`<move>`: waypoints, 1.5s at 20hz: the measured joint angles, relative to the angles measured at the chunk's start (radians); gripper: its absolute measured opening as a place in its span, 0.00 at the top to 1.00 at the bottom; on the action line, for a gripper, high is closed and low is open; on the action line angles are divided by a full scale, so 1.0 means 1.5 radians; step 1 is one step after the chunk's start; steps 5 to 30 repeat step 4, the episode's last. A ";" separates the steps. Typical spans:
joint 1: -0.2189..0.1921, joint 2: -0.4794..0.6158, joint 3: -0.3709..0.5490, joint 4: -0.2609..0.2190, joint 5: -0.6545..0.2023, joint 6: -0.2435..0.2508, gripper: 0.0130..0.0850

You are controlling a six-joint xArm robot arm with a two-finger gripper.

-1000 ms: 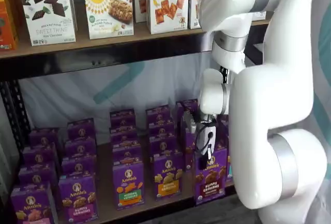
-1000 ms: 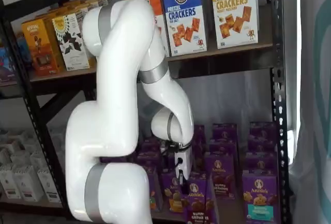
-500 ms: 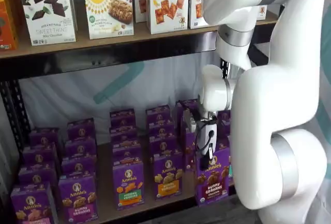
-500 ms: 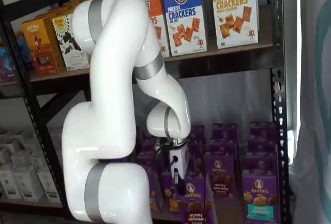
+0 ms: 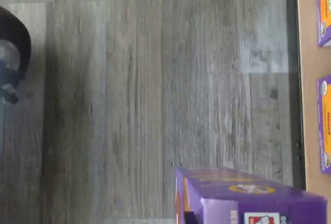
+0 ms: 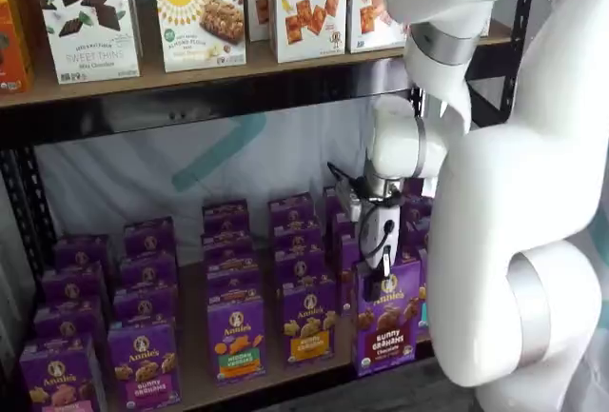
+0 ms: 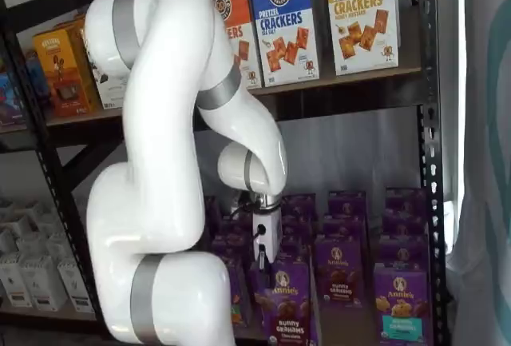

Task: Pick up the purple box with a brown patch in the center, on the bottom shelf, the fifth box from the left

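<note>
The purple box [image 6: 385, 319] with dark brown bunny crackers on its front hangs under my gripper [image 6: 383, 269], in front of the bottom shelf [image 6: 191, 334] at its right end. My gripper is shut on the box's top edge. Both shelf views show this; in a shelf view the purple box [image 7: 286, 304] sits forward of the rows behind it, below the gripper [image 7: 267, 260]. The wrist view looks past the box's purple top [image 5: 248, 195] down to the grey wood floor, with the shelf's front edge [image 5: 310, 105] beside it.
Rows of purple Annie's cartons [image 6: 236, 336] fill the bottom shelf, some with orange or tan crackers. Larger cracker boxes [image 6: 309, 3] stand on the upper board. A black upright post [image 7: 427, 162] frames the rack's right side. My white arm [image 6: 514, 193] stands between the camera and the shelves.
The gripper has drawn the purple box slightly up and out from its row toward the front of the shelf. The arm's upper links have swung back with it.
</note>
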 joint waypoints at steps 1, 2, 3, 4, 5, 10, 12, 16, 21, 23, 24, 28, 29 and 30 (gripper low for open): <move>0.001 -0.010 0.003 0.004 0.008 -0.002 0.72; 0.001 -0.020 0.005 0.005 0.017 -0.002 0.72; 0.001 -0.027 0.007 0.006 0.021 -0.001 0.72; 0.001 -0.032 0.008 0.007 0.025 -0.001 0.72; 0.001 -0.032 0.008 0.007 0.025 -0.001 0.72; 0.001 -0.032 0.008 0.007 0.025 -0.001 0.72; 0.001 -0.032 0.008 0.007 0.025 -0.001 0.72; 0.001 -0.032 0.008 0.007 0.025 -0.001 0.72; 0.001 -0.032 0.008 0.007 0.025 -0.001 0.72; 0.001 -0.032 0.008 0.007 0.025 -0.001 0.72; 0.001 -0.032 0.008 0.007 0.025 -0.001 0.72; 0.001 -0.032 0.008 0.007 0.025 -0.001 0.72; 0.001 -0.032 0.008 0.007 0.025 -0.001 0.72; 0.001 -0.032 0.008 0.007 0.025 -0.001 0.72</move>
